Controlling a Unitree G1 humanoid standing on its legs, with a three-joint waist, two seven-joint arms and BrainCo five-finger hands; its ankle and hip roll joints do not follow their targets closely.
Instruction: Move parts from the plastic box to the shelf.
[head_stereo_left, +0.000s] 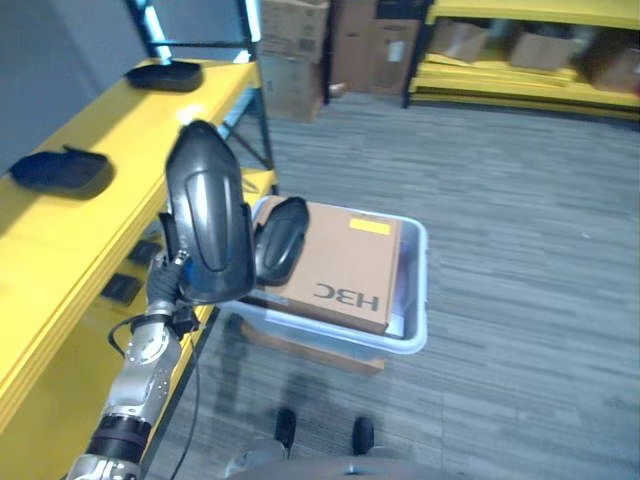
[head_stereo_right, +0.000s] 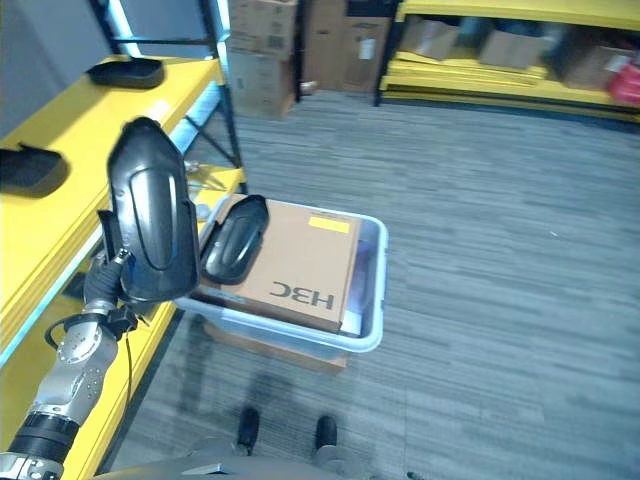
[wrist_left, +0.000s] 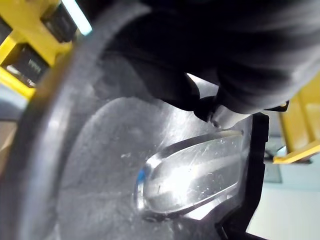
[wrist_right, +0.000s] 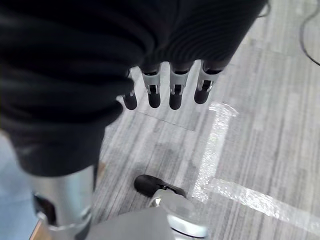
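Observation:
My left hand (head_stereo_left: 166, 268) is shut on a large dark grey shell-shaped part (head_stereo_left: 208, 215) and holds it upright in the air, between the yellow shelf (head_stereo_left: 60, 250) and the clear plastic box (head_stereo_left: 415, 290). The left wrist view looks into the part's hollow inside (wrist_left: 115, 165), with my thumb (wrist_left: 225, 117) against it. A second dark part (head_stereo_left: 280, 238) lies in the box, on top of a brown cardboard box (head_stereo_left: 345, 262). Two more dark parts (head_stereo_left: 62, 170) (head_stereo_left: 165, 75) rest on the shelf top. My right hand (wrist_right: 175, 92) hangs over the floor, fingers straight, holding nothing.
The plastic box stands on a low brown base (head_stereo_left: 310, 350) on the grey floor. Small black items (head_stereo_left: 122, 288) sit on the lower shelf level. A dark shelf post (head_stereo_left: 255, 90) rises behind the held part. Cardboard boxes (head_stereo_left: 295, 40) and other yellow racks (head_stereo_left: 530, 60) stand far back.

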